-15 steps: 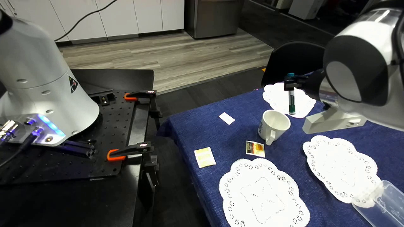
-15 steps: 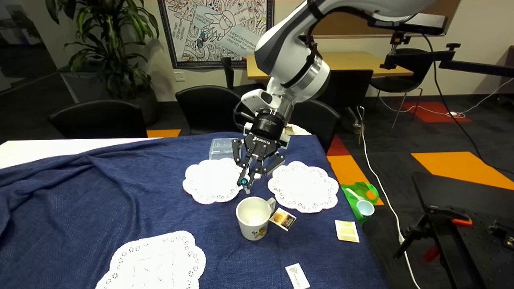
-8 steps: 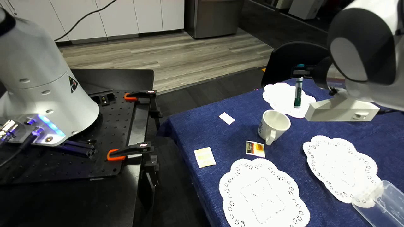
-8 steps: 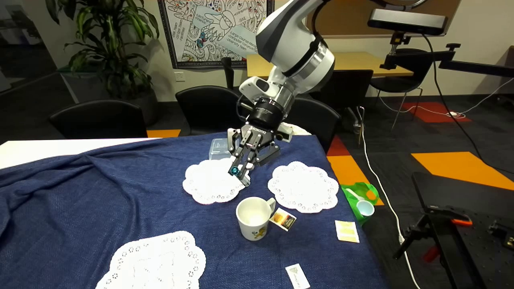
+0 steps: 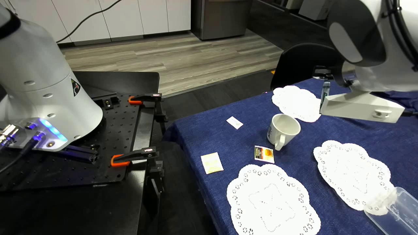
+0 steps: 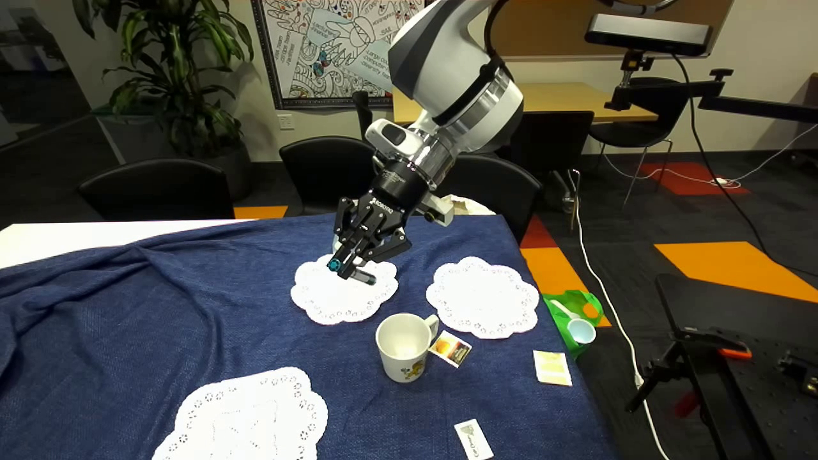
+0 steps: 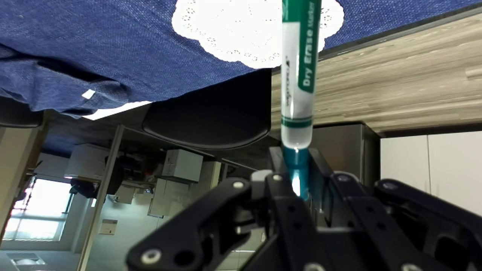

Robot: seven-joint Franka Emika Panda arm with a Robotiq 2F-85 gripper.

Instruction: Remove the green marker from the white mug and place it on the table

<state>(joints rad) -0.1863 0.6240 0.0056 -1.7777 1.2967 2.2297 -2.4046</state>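
Green marker held above worktop, tilted; pincer closed on its teal end from both sides. White mug stands upright on worktop.

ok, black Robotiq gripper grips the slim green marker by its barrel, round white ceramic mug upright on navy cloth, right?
Not the barrel: the wrist view shows the black gripper holding the slim green marker by its teal cap. Rest stands: white ceramic mug upright on navy cloth.
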